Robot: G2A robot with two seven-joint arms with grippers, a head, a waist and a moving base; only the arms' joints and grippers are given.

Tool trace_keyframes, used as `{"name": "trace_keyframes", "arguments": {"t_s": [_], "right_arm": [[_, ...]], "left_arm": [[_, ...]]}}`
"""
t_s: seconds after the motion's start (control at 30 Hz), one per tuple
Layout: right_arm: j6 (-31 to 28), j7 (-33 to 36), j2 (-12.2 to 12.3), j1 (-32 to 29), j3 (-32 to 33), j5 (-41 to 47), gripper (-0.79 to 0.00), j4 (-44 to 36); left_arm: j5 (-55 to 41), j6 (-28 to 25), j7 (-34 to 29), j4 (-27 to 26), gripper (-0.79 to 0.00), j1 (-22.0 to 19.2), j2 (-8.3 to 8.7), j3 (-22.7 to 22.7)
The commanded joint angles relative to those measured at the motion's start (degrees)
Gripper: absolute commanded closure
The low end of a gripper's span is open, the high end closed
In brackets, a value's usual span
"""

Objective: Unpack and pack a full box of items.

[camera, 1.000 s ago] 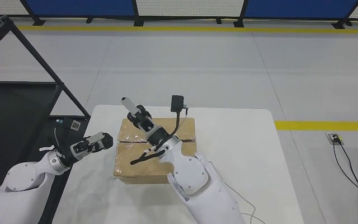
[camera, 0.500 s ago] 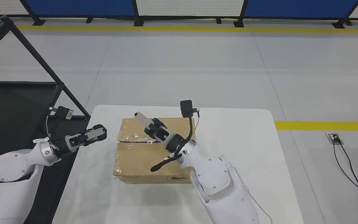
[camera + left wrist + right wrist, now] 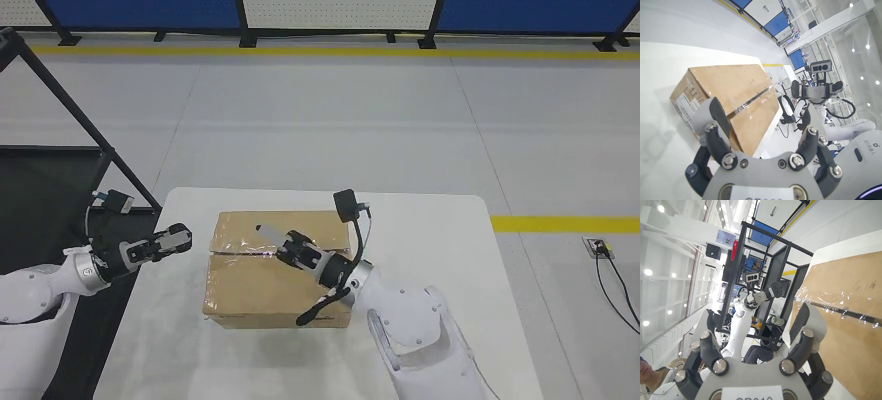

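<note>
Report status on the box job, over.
Left gripper open, off the end of the cardboard box. Right gripper open, over the lid seam. Box shut; clear tape across the seam bars the flaps.

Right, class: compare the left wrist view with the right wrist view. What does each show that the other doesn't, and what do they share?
Left wrist: the end face of the cardboard box, with its label. Right wrist: a handwritten mark on the box top, and a black frame beyond. Shared: the taped seam along the top, and the white table.
</note>
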Motion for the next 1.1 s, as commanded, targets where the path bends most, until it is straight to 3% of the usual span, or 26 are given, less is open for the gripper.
{"name": "trace_keyframes", "arguments": {"t_s": [0.0,0.13,0.27,0.47,0.53,0.8,1.07], "right_arm": [[-0.88,-5.12,-0.25,-0.31,-1.92,-0.15,-0.785,-0.16],[0.01,-7.33,-0.50,0.44,-3.93,0.07,-0.785,0.52],[1.48,-6.52,-0.51,2.88,-3.80,0.90,-0.785,1.35],[2.06,-6.29,-0.43,5.05,-3.27,1.56,-0.785,2.36],[2.06,-6.29,-0.43,5.05,-3.27,1.56,-0.785,2.36],[3.27,-7.62,-0.26,3.99,-2.53,1.66,-0.785,4.15],[3.36,-6.79,1.08,-1.67,4.41,6.03,-0.785,4.16]], "left_arm": [[5.57,-1.79,1.13,-1.26,-0.785,-0.29,0.35,-0.67],[16.80,-5.39,3.91,-3.73,-0.785,-0.89,0.90,-1.31],[31.97,-7.46,12.15,-7.57,-0.785,0.11,1.37,-3.09],[56.57,-13.20,23.88,-17.01,-0.785,7.00,2.12,-6.22],[57.26,-12.65,27.51,-17.42,-0.785,9.79,2.10,-7.17],[57.35,-12.33,27.74,-17.43,-0.785,9.89,2.09,-7.17],[64.22,-9.66,34.05,-19.64,-0.785,11.34,1.95,-6.51]]}}
